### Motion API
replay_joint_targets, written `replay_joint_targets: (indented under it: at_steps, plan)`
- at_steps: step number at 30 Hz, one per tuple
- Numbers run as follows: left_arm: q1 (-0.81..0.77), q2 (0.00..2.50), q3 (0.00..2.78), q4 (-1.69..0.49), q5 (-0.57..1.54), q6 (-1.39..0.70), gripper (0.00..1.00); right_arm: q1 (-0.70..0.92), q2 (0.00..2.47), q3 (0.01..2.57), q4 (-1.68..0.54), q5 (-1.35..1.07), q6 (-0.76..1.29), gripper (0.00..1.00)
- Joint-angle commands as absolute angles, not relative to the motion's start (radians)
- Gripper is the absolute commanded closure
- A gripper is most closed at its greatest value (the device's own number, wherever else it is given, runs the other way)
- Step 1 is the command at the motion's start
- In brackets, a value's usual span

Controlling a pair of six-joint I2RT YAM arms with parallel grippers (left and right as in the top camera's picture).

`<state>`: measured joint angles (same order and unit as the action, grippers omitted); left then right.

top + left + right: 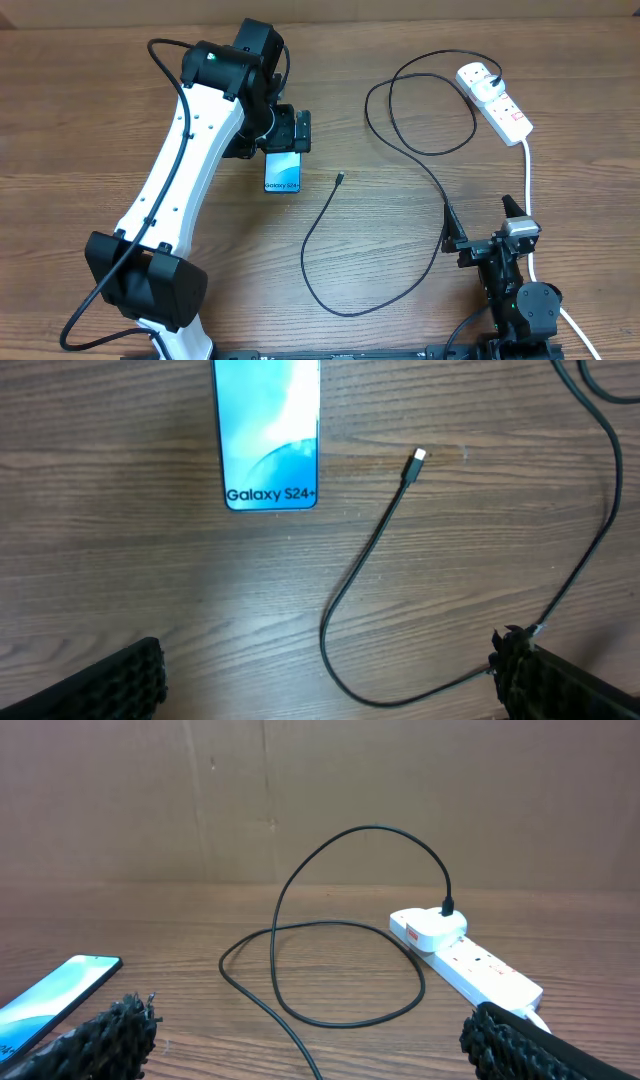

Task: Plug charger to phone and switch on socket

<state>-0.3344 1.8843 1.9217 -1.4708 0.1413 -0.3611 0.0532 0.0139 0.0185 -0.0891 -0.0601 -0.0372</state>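
Observation:
The phone (pixel 283 172) lies flat with its light blue screen up, and its far end is hidden under my left gripper (pixel 288 140), which hovers over it, open and empty. In the left wrist view the phone (pixel 268 435) is ahead of the fingers (pixel 120 680). The charger's connector tip (pixel 340 178) (pixel 418 456) rests on the wood just right of the phone. Its black cable (pixel 330 290) loops across the table to the white socket (pixel 497 102) at the back right. My right gripper (pixel 483 222) stands open near the front right, facing the socket (pixel 480 965).
The socket's thick white lead (pixel 528 190) runs down past my right arm to the front edge. A brown cardboard wall (pixel 320 800) stands behind the table. The cable loop (pixel 330 970) is to the left of the socket, partly arching up off the wood.

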Motion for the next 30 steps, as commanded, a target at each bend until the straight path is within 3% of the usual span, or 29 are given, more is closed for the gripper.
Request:
replay_joint_targets:
  at_steps: [1, 17, 30]
  plan:
    - [-0.344, 1.893, 1.939, -1.486, 0.146, -0.382, 0.0, 0.059, 0.003, 0.009, -0.081, -0.053, -0.033, 0.0]
    - [-0.348, 1.897, 1.892, -1.474, 0.094, -0.416, 0.0, 0.059, 0.003, 0.009, -0.081, -0.054, -0.033, 0.0]
    - [-0.369, 2.022, 1.946, -1.616, 0.053, -0.347, 0.0, 0.059, 0.003, 0.009, -0.081, -0.054, -0.033, 0.0]
